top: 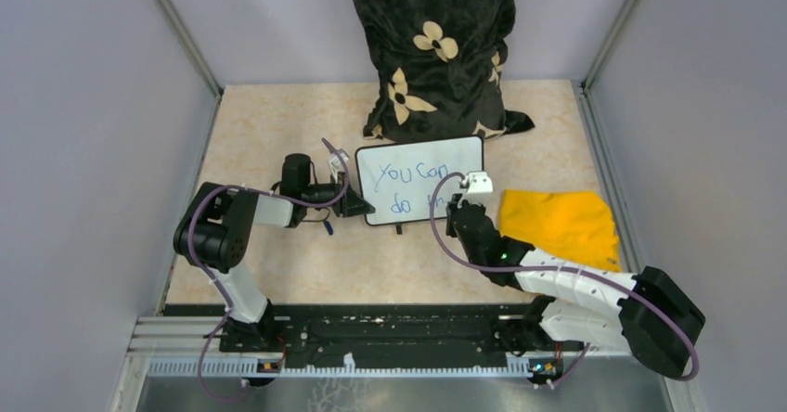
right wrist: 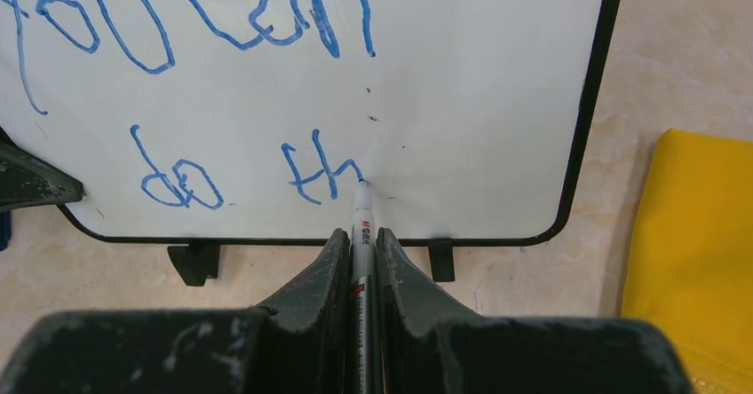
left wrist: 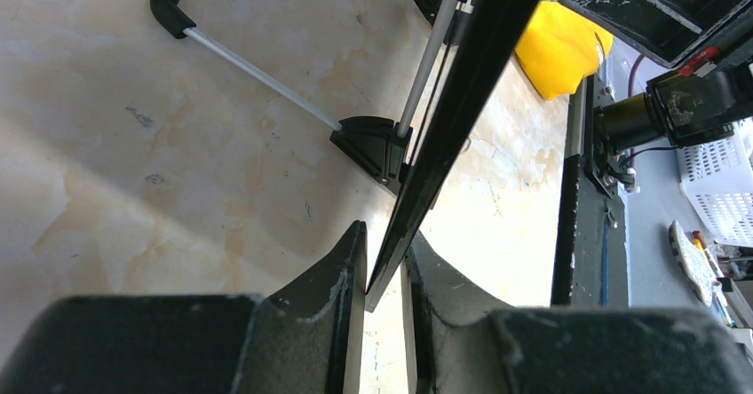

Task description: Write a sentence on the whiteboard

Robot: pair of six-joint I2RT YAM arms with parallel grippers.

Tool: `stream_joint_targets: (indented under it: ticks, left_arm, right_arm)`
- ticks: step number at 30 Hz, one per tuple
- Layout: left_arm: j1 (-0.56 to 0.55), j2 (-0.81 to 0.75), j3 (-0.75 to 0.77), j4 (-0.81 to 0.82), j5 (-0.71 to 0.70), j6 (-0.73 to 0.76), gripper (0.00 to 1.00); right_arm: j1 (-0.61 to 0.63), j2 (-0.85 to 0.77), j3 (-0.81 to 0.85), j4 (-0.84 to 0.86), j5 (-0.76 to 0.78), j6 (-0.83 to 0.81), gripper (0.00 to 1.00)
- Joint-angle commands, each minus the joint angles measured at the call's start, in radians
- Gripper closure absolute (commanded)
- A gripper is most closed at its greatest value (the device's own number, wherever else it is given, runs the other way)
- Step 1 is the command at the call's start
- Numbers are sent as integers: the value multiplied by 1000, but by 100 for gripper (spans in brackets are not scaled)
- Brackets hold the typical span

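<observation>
White marker (right wrist: 361,208) tip on whiteboard (right wrist: 462,101), right hand (right wrist: 360,236) clamped

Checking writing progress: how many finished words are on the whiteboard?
3 on the whiteboard: "You" and "Can" on the top line, "do" lower left. A fourth, "th", is unfinished at the marker tip.

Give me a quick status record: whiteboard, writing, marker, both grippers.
whiteboard: upright on its feet
writing: blue, "You can" above "do th", unfinished
marker: tip touching the whiteboard just after "th"
left gripper: shut on the whiteboard's left edge
right gripper: shut on the marker
yellow cloth: on the table, right of the whiteboard
</observation>
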Motion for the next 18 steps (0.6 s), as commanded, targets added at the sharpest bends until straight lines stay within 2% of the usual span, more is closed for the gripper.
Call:
stream_joint_targets:
  ticks: [1, 18]
  left_arm:
    - [-6, 26, 18, -11, -21, 34, 74]
    - [-7, 25, 20, -15, -21, 35, 74]
  right_arm:
    - [-11, -26, -13, 12, -7, 23, 100]
    - [-11, -77, -13, -12, -9, 28, 100]
